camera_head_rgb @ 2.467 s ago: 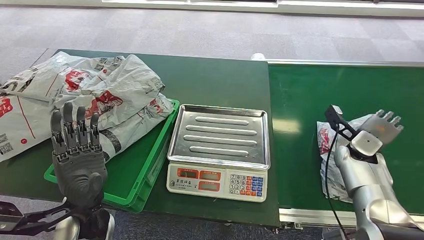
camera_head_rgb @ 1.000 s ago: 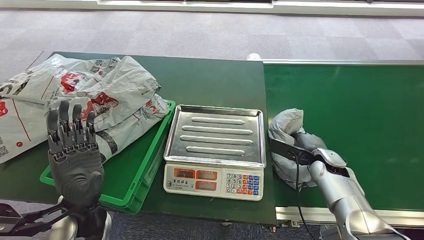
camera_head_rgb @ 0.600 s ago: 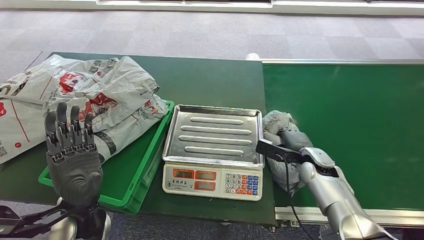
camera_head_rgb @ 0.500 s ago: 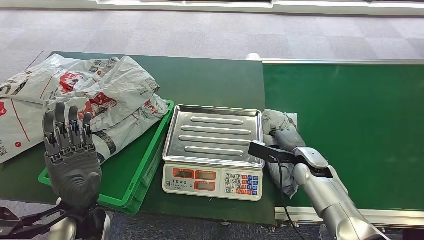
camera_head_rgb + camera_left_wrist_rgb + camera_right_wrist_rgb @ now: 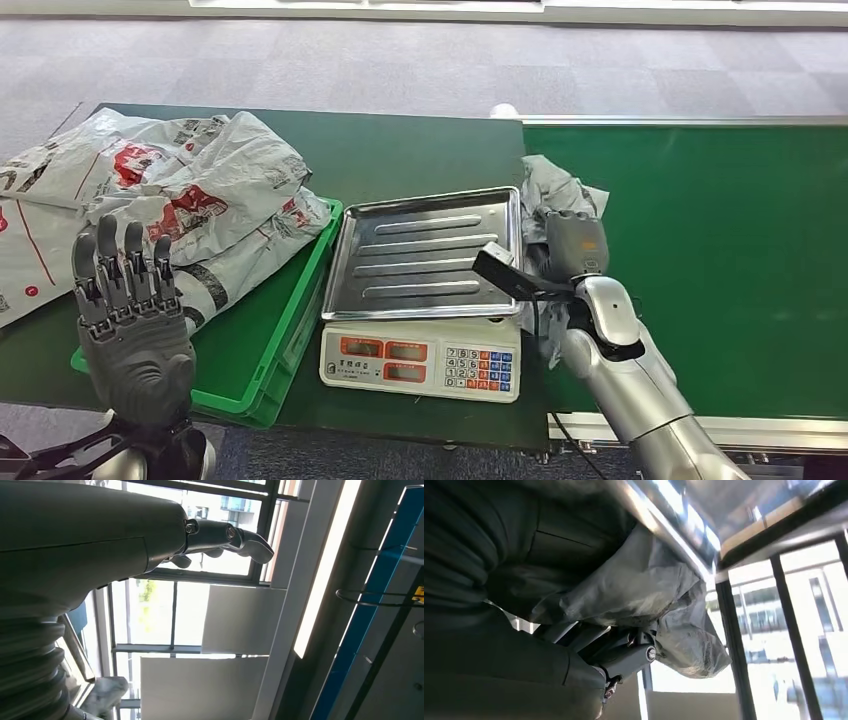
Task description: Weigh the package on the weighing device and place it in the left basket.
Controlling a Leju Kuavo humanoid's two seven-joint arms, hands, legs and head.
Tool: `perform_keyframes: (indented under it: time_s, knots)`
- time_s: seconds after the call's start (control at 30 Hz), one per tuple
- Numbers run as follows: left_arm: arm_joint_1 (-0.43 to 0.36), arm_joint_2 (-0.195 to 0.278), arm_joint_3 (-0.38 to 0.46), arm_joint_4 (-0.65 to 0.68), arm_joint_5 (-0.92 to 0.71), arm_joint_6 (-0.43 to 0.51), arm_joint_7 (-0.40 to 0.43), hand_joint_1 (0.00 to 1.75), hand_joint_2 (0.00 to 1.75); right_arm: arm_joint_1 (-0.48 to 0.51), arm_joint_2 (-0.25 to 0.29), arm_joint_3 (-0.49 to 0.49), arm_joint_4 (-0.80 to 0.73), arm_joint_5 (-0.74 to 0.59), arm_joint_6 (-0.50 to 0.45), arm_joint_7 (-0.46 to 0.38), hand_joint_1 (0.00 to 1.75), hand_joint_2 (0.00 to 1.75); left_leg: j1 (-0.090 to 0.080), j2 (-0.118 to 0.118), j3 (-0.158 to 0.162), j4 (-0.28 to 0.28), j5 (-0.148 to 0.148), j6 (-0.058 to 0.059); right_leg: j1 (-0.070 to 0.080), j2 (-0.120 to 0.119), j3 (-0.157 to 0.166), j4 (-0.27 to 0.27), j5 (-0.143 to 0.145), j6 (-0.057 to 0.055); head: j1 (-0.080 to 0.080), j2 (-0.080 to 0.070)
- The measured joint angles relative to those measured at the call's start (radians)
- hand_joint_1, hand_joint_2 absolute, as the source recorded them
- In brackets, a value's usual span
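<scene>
Grey package (image 5: 556, 200) gripped in right hand (image 5: 572, 245), raised beside the scale's steel pan (image 5: 420, 255), which looks tilted up at that edge. Step: getting package onto scale (image 5: 420, 360); next needs lifting over pan rim, then release. Left hand (image 5: 130, 320) spread, holding nothing, near green basket (image 5: 290, 340).

Grey carpet floor (image 5: 400, 60), dark green table (image 5: 420, 150), bright tall windows (image 5: 150, 615).
</scene>
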Motion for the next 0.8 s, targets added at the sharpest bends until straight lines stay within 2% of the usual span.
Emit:
perform_keyframes:
  time_s: [0.17, 0.23, 0.4, 0.57, 0.63, 0.73, 0.8]
  knots:
    - [0.004, -0.002, -0.004, -0.004, 0.009, 0.004, 0.000, 0.00, 1.75, -0.003, 0.025, -0.076, -0.207, 0.113, -0.250, -0.014, 1.75, 1.75, 0.000, -0.006, -0.002, 0.000, 0.001, 0.000, 0.000, -0.006, 0.000, 0.000, -0.001, 0.000, 0.000, 0.000]
    - [-0.009, -0.001, -0.011, 0.007, 0.015, -0.001, 0.001, 0.00, 1.75, -0.018, 0.043, -0.093, -0.274, 0.163, -0.293, -0.031, 1.75, 1.75, 0.000, -0.006, -0.002, 0.000, 0.001, 0.000, 0.000, -0.005, 0.001, 0.000, -0.001, 0.000, 0.000, 0.000]
    - [-0.060, -0.001, -0.031, 0.057, 0.023, -0.016, 0.002, 0.00, 1.75, -0.064, 0.117, -0.084, -0.328, 0.296, -0.267, -0.008, 1.75, 1.75, 0.000, -0.006, -0.001, 0.000, 0.001, 0.000, 0.000, -0.005, 0.001, 0.000, -0.001, 0.000, 0.000, 0.000]
    - [-0.099, -0.001, -0.042, 0.095, 0.034, -0.025, 0.002, 0.00, 1.75, -0.127, 0.171, -0.044, -0.310, 0.294, -0.198, 0.001, 1.75, 1.75, 0.000, -0.006, -0.002, 0.000, 0.003, -0.001, 0.000, -0.005, 0.001, 0.000, 0.000, 0.000, 0.000, 0.000]
    - [-0.120, -0.001, -0.046, 0.112, 0.038, -0.032, 0.003, 0.00, 1.75, -0.171, 0.203, -0.013, -0.266, 0.241, -0.117, -0.032, 1.75, 1.75, 0.000, -0.006, -0.001, 0.000, 0.003, -0.002, 0.000, -0.005, 0.002, 0.000, 0.000, 0.000, 0.000, 0.000]
    - [-0.151, -0.001, -0.051, 0.144, 0.045, -0.050, 0.003, 0.00, 1.75, -0.227, 0.264, 0.051, -0.138, 0.081, 0.032, -0.119, 1.75, 1.75, 0.001, -0.005, 0.000, -0.001, 0.004, -0.003, 0.001, -0.004, 0.002, 0.000, 0.001, -0.001, 0.000, 0.000]
    - [-0.167, -0.001, -0.052, 0.165, 0.046, -0.056, 0.003, 0.00, 1.75, -0.248, 0.307, 0.097, -0.035, 0.013, 0.049, -0.148, 1.75, 1.75, 0.002, -0.006, -0.001, -0.001, 0.005, -0.004, 0.002, -0.005, 0.002, 0.000, 0.001, -0.001, 0.000, 0.000]
